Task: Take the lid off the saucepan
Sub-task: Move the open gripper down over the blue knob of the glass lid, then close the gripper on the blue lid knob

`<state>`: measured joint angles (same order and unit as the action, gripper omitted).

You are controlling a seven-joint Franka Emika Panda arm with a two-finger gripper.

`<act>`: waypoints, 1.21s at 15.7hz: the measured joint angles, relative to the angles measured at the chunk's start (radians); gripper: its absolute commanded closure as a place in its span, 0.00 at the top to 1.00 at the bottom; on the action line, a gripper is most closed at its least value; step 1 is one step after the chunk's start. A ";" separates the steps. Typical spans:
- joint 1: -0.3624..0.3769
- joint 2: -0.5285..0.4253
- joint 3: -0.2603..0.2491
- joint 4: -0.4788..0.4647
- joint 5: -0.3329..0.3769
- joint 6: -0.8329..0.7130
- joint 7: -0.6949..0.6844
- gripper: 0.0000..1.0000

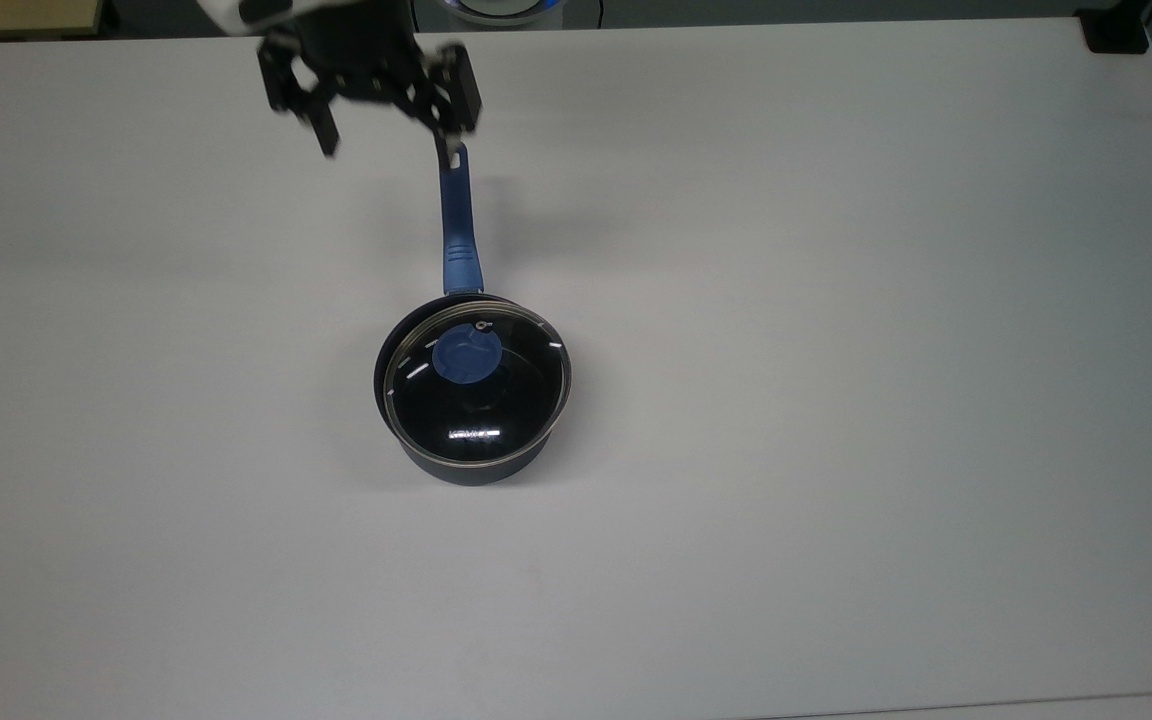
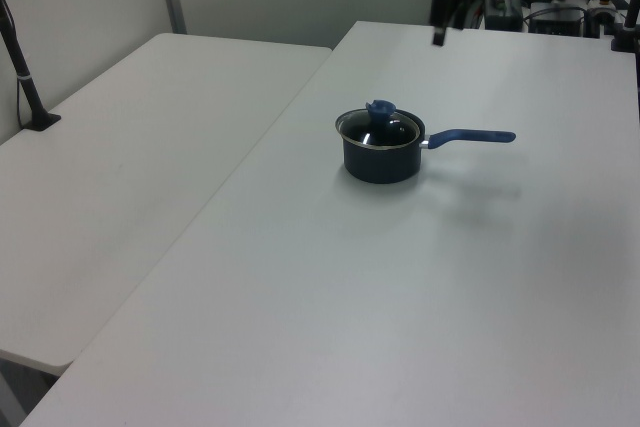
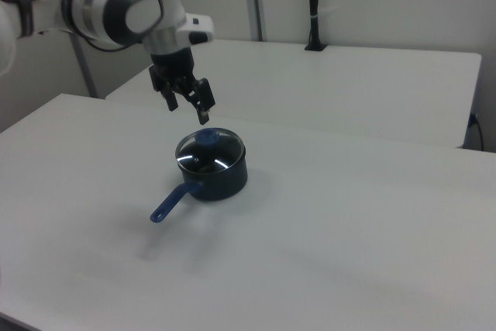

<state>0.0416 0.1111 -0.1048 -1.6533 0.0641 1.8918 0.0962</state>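
Gripper: the black two-finger gripper [image 1: 386,150] hangs in the air with its fingers [image 1: 325,135] spread wide apart and nothing between them; it touches nothing.
Gripper place: in the top view it sits near the upper edge, over the far end of the pan's handle; in the right view the gripper [image 3: 188,112] is above and to the right view's left of the pan, clear of it.
Arm: the white Franka arm [image 3: 124,7] reaches in from the right view's upper left, wrist turned downward.
Lid: the round clear glass lid with a thin metal rim and a blue knob [image 1: 476,385] lies closed on the pan, knob [image 1: 467,356] up.
Saucepan: the small deep dark navy saucepan with a long straight blue handle [image 1: 471,470] stands upright on the table, about midway across it.
Handle axis: the handle [image 1: 458,220] runs straight from the pan toward the top view's upper edge; its holed end lies under the gripper.
Other views: in the left view the saucepan [image 2: 380,159] points its handle to the left view's right; in the right view the saucepan [image 3: 221,178] points it toward the lower left.
Table: the white flat table [image 1: 836,400] bears the pan.
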 measured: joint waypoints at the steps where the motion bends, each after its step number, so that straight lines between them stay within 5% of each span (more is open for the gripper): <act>1: 0.001 0.024 0.001 0.001 0.026 0.044 0.047 1.00; 6: 0.030 0.145 0.003 0.005 0.051 0.227 0.241 1.00; 13: 0.070 0.277 0.017 0.060 0.051 0.306 0.322 1.00; 19: 0.069 0.303 0.029 0.080 0.031 0.319 0.342 0.55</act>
<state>0.1107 0.4140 -0.0761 -1.5734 0.0952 2.2111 0.4379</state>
